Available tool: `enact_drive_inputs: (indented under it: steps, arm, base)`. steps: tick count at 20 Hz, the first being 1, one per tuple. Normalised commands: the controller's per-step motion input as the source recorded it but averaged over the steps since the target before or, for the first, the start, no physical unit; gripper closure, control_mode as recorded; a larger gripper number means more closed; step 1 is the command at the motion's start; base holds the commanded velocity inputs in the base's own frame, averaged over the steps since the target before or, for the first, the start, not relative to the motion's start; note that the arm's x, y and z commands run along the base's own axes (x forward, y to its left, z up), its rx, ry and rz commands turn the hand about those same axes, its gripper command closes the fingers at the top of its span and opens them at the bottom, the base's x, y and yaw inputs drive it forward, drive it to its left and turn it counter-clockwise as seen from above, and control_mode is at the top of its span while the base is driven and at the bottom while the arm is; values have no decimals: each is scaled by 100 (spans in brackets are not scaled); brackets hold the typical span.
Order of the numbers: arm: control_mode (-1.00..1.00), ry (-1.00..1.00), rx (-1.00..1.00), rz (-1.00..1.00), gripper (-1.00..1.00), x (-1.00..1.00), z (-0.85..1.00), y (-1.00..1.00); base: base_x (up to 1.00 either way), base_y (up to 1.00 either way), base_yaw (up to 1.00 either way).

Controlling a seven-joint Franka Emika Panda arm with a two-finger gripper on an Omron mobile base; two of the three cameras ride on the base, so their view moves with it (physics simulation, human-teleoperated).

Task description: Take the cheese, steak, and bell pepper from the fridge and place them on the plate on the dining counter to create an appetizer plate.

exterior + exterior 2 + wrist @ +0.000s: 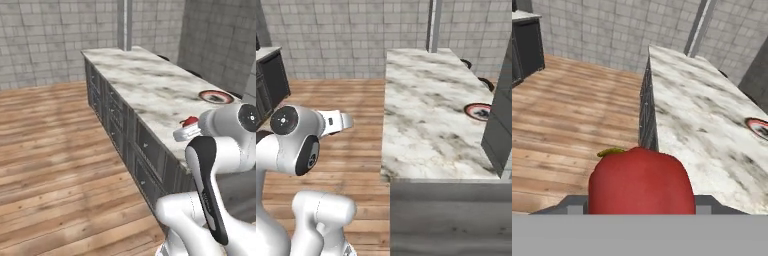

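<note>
Holding: bell pepper, clamped in the gripper; likely light, firm, smooth-skinned and slippery, best gripped across its broad middle. Destination: plate on the dining counter.

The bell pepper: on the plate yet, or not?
Not yet. The bell pepper sits between the gripper's fingers in the hand view, while the plate lies farther along the dining counter.

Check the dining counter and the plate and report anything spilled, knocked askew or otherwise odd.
Nothing stands out. The plate lies flat on the dining counter near its far edge, with no spill or damage visible on the marble. The gripper holds the bell pepper short of the counter's near end, not yet over the plate.
</note>
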Motion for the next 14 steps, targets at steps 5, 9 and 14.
enact_drive_inputs:
  steps: [5,9,14]
  arm:
    - [100,0,0,0,100,0,0,0]
    - [100,0,0,0,100,0,0,0]
    - [100,0,0,0,100,0,0,0]
  base:
    - [-86,-11,-49]
    - [-4,-76,-48]
    - [10,-99,-46]
